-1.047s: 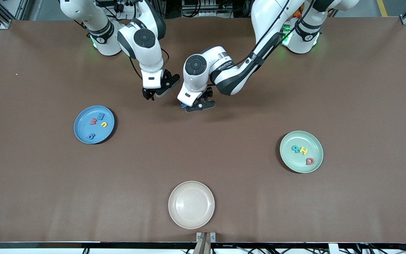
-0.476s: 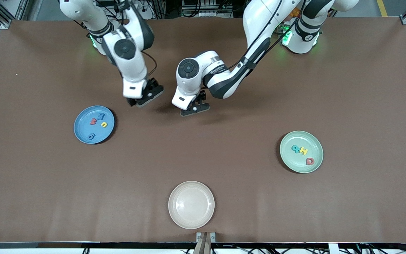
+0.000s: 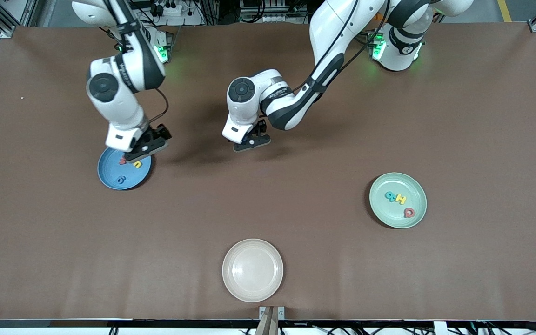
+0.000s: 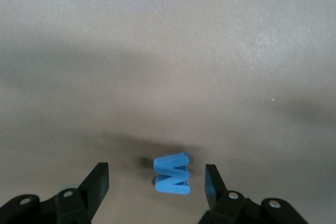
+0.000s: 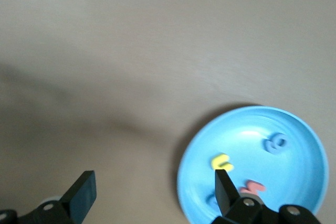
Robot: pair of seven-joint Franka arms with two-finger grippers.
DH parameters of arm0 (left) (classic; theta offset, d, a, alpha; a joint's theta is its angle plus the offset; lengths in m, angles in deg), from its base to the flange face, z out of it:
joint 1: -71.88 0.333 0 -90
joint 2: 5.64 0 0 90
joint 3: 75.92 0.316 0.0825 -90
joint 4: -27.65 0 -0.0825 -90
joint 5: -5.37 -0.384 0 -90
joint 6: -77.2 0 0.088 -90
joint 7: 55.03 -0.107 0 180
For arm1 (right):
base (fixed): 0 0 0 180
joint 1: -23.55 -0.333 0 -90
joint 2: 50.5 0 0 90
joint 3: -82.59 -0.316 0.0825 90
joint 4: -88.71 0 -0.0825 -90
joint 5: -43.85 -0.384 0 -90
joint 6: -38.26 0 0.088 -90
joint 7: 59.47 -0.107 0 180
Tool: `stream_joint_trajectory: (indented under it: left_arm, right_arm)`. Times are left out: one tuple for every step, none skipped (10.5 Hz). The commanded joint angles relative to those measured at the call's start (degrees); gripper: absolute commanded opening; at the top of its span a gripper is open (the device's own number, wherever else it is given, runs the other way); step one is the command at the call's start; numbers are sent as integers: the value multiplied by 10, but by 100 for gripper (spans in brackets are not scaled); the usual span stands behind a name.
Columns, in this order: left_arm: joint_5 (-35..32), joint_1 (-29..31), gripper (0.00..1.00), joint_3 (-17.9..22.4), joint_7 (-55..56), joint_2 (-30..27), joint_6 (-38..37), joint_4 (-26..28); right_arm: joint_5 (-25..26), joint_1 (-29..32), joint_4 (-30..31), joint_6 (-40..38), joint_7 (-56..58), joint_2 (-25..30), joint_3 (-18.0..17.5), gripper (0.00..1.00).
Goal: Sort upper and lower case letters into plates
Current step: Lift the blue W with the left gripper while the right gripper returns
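From across the table, the left gripper (image 3: 251, 142) is hanging low over bare cloth mid-table, while the right gripper (image 3: 141, 150) is hovering over the blue plate (image 3: 110, 179). The left wrist view is showing its fingers (image 4: 97, 182) spread either side of a blue letter (image 4: 172, 173), not gripping; I'd centre it before squeezing. The right wrist view is showing empty, wide-open jaws above the plate's letters (image 5: 221, 162).

Passage and obstruction, table (image 3: 296, 186):
- Bare brown surface between blue plate (image 3: 114, 179), green plate (image 3: 379, 209) and cream plate (image 3: 252, 270); plates well apart.
- Left gripper (image 4: 155, 181), jaws spread, straddles blue letter (image 4: 172, 173); gaps at both fingers.
- Right gripper (image 5: 153, 188), jaws wide, over blue plate's rim.
- Lettered plate centres obstructed; one letter apparently hidden under right gripper.
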Motion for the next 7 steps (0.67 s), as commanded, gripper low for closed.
stream_joint_trajectory:
  left_arm:
    - [-12,-21,82,10,28,15,0,-23]
    - [-13,-21,82,10,28,19,4,-24]
    - [-13,-24,79,10,28,23,11,-24]
    - [-13,-24,79,10,26,29,14,-24]
    - [-15,-24,79,10,22,30,16,-24]
    - [-16,-24,78,10,21,31,24,-24]
    - [-17,-24,78,11,21,35,33,-24]
  right_arm:
    - [6,73,1,-18,54,48,0,100]
    - [6,110,-14,-50,86,49,3,100]
    - [6,133,-42,-104,102,50,5,100]
    - [5,150,-92,-172,105,49,5,100]
    - [3,152,-124,-212,106,49,5,100]
    - [3,156,-144,-235,106,50,5,100]
    - [2,163,-166,-260,106,64,5,100]
